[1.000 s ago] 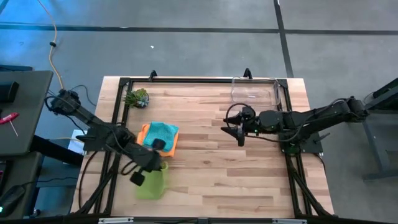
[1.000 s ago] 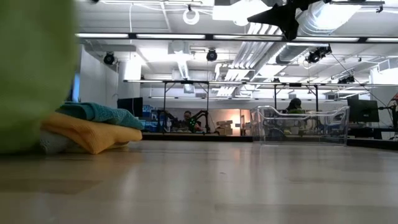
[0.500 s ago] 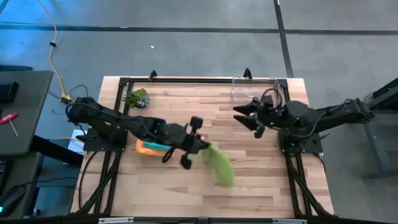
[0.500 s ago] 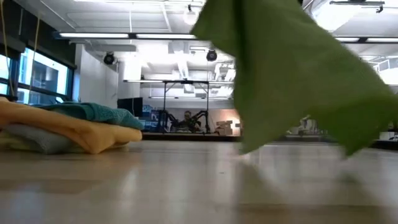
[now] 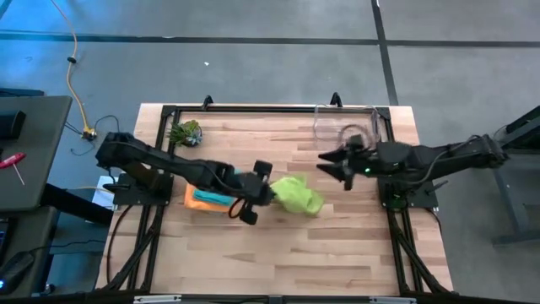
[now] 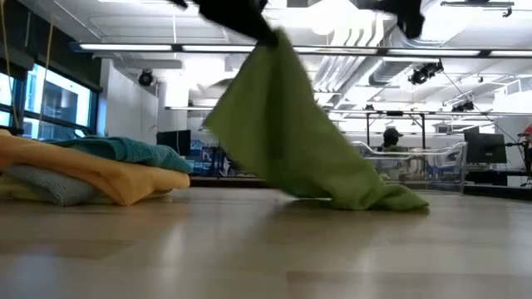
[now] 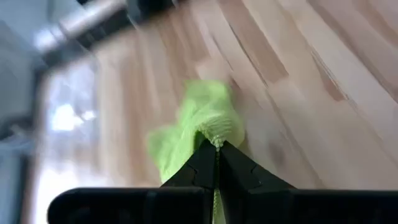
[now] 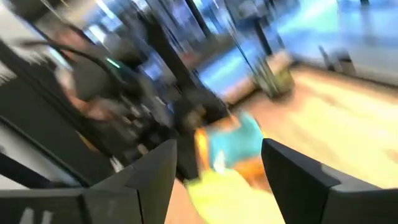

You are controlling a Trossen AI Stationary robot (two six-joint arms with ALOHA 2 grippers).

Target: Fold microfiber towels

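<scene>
The left gripper (image 5: 263, 192), pinched tight on one corner of the lime green towel (image 5: 297, 195), lets the cloth trail onto the table just beyond its fingertips. The right gripper (image 5: 333, 161) hovers nearby, fingers apart, empty. Best to lower slowly so the cloth spreads flat.

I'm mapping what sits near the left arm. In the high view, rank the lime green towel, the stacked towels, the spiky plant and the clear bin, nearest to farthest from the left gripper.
From the left gripper, shut on the towel:
1. lime green towel, in its grip, mid-table.
2. stacked towels, under the left arm.
3. clear bin, far right corner.
4. spiky plant, far left corner.
Bin and plant are too close to call.
</scene>
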